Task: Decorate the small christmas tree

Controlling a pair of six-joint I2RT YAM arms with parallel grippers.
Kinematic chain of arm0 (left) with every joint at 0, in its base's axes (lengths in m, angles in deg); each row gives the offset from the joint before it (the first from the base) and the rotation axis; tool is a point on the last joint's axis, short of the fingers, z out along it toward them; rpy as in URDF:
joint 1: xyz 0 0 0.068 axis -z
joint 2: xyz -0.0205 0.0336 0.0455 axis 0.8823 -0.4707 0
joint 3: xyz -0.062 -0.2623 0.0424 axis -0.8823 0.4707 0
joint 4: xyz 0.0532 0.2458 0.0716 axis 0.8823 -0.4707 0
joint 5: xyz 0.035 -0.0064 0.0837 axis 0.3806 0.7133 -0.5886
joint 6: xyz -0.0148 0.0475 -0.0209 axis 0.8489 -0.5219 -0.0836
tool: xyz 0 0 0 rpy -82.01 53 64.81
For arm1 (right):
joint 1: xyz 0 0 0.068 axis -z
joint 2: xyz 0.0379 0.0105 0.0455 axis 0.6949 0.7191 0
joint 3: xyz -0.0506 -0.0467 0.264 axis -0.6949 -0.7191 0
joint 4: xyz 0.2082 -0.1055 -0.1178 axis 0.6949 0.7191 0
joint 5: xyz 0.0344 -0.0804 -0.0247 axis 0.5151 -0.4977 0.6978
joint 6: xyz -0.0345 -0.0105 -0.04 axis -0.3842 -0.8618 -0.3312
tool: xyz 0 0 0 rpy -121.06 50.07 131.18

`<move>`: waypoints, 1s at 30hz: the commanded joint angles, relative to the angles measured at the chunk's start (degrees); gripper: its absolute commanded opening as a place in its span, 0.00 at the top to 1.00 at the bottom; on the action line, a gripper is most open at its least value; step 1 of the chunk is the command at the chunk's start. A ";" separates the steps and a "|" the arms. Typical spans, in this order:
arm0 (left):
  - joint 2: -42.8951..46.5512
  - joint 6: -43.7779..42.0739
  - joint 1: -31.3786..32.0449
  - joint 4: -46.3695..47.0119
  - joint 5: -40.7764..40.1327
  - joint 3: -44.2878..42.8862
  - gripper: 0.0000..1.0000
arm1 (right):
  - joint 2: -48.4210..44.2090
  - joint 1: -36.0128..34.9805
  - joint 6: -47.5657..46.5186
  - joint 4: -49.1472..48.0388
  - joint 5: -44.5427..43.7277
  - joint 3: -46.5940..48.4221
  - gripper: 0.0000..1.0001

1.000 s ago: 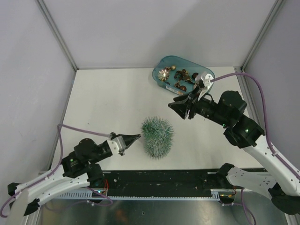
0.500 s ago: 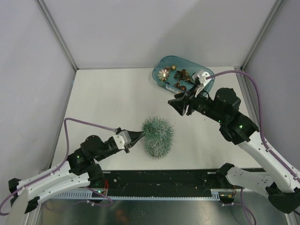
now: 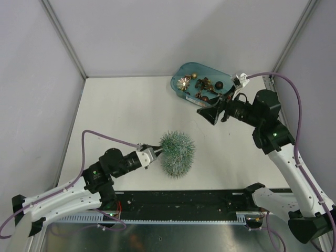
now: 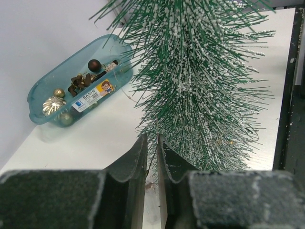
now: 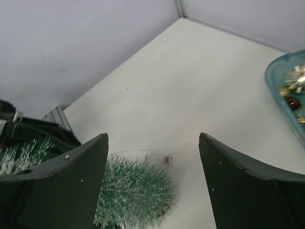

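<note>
The small christmas tree [image 3: 177, 154] stands on the white table near the front; it also fills the left wrist view [image 4: 200, 86] and shows low in the right wrist view [image 5: 136, 193]. My left gripper [image 3: 155, 150] has its tips in the tree's left bristles. Its jaws [image 4: 151, 137] are shut on a thin dark strand. A small clear piece with a brown cap [image 4: 150, 183] shows below them, also in the right wrist view [image 5: 164, 159]. My right gripper [image 3: 209, 114] is open and empty [image 5: 152, 136], above the table just in front of the tray.
A teal plastic tray [image 3: 178, 79] of several gold and brown ornaments sits at the back right, seen also from the left wrist [image 4: 43, 109]. Grey walls enclose the table. A black rail [image 3: 184, 202] runs along the front edge.
My left arm has reached right until its shut tips entered the tree's bristles. My right arm has swung right and back toward the tray, still open.
</note>
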 commanded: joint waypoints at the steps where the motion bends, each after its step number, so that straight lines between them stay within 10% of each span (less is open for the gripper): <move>1: -0.02 -2.58 -0.69 3.27 0.57 -1.17 0.82 | -0.29 0.44 0.00 0.17 8.53 -3.33 0.18; 30: -1.02 -2.13 -2.18 3.36 1.71 -2.48 0.84 | -9.47 -0.36 8.20 -1.83 -0.92 -27.14 0.24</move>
